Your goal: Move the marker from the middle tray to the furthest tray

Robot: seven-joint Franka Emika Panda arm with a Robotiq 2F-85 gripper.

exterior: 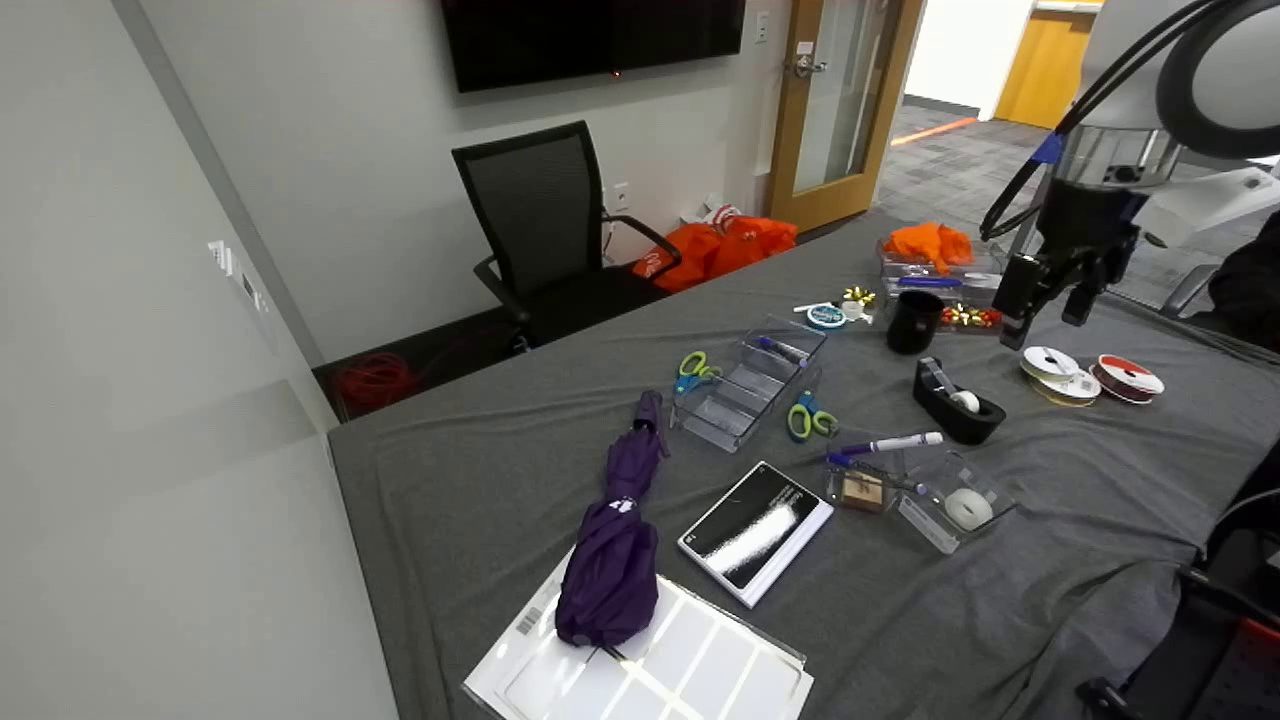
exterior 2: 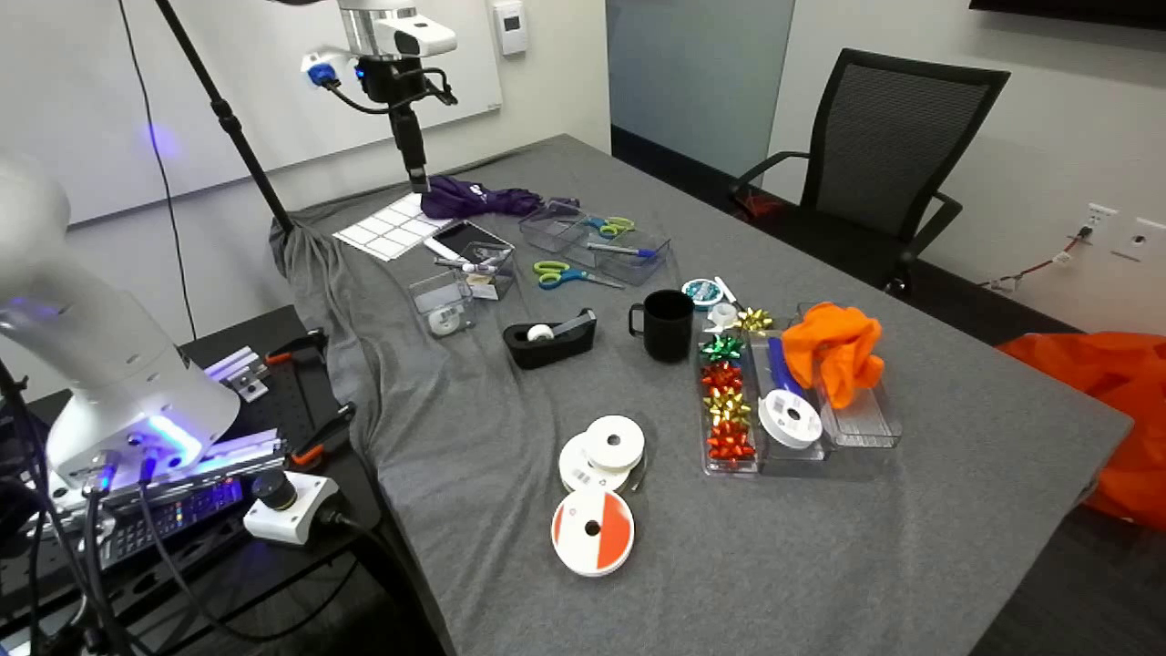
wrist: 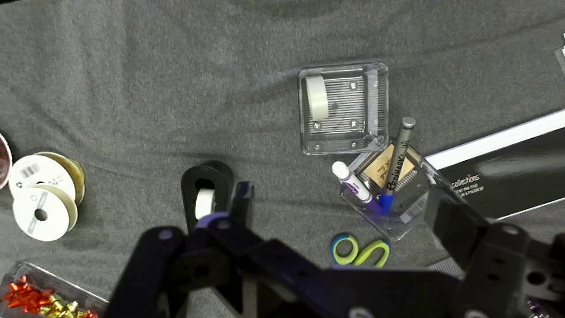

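One grey cloth-covered table point(exterior 2: 911, 510). One black gripper point(exterior: 1045, 325) above, two fingers spread wide. One row of clear plastic compartments point(exterior: 722, 408). Two small clear plastic trays point(wrist: 344, 137), one holding tan block point(wrist: 376, 170). One silver blue-capped marker point(exterior 2: 622, 249) in row's end compartment; second silver marker point(wrist: 397, 163), one white-and-purple marker point(wrist: 358, 188) leaning in tan-block tray. Task's marker: cannot tell which.

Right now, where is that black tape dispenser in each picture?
In an exterior view: tape dispenser right of centre.
In an exterior view: tape dispenser near the centre.
Wrist view: tape dispenser left of centre, partly covered.
Shared landmark: white ribbon spools, near it in all three.
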